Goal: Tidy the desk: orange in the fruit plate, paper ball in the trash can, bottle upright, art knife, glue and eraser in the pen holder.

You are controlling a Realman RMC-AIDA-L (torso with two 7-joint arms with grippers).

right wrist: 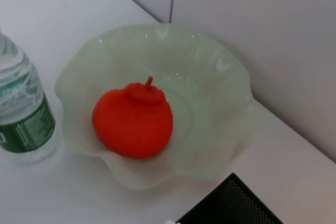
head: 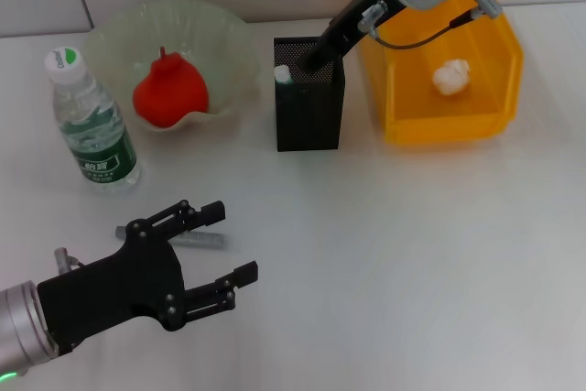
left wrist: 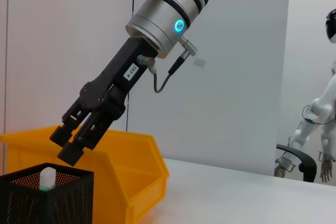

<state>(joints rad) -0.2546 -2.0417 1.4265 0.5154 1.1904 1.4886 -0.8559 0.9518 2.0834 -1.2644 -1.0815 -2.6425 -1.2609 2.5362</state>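
One small tag on the right gripper [left wrist: 71,142] reads "103-4"; its jaws sit fairly wide apart just above the pen holder [head: 309,98], where the white-tipped art knife [head: 283,75] stands. Left of the holder lies a grey stick [head: 198,238], beside the wide-open left gripper [head: 224,244]

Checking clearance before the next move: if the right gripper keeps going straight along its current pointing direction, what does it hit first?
Probably the pen holder: the right gripper is angled down at its open top, just above the rim. Inside, it may meet the art knife standing there, though depth is unclear.
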